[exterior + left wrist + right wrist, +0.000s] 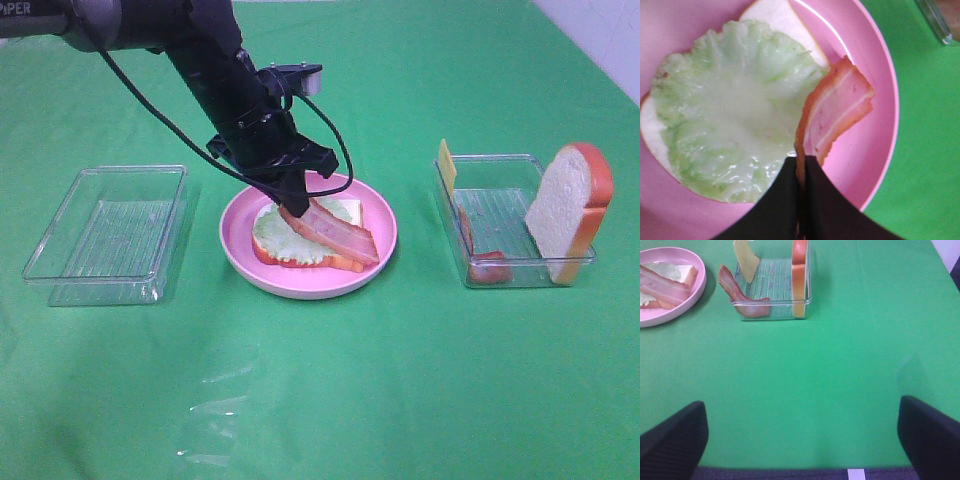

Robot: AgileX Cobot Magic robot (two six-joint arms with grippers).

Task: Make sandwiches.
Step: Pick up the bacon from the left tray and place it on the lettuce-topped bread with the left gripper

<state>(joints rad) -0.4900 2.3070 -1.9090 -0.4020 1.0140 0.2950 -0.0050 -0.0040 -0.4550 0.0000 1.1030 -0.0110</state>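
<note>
The sandwich is a partial stack on the pink plate [300, 280]: a white bread slice [345, 210] topped with pale green lettuce [275, 235]. My left gripper [290, 205] is shut on one end of a bacon strip [335, 235], which slants down across the lettuce. In the left wrist view the shut gripper [801, 161] pinches the bacon strip [837, 115] beside the lettuce [735, 110]. My right gripper [802, 445] is open over bare green cloth, well short of the filled tray [772, 302], with nothing between its fingers [675, 445].
The clear tray on the right [480, 190] holds an upright bread slice [568, 210], a yellow cheese slice [446, 165] and another bacon strip [487, 265]. A second clear tray [110, 230] sits left of the plate. Green cloth covers the table.
</note>
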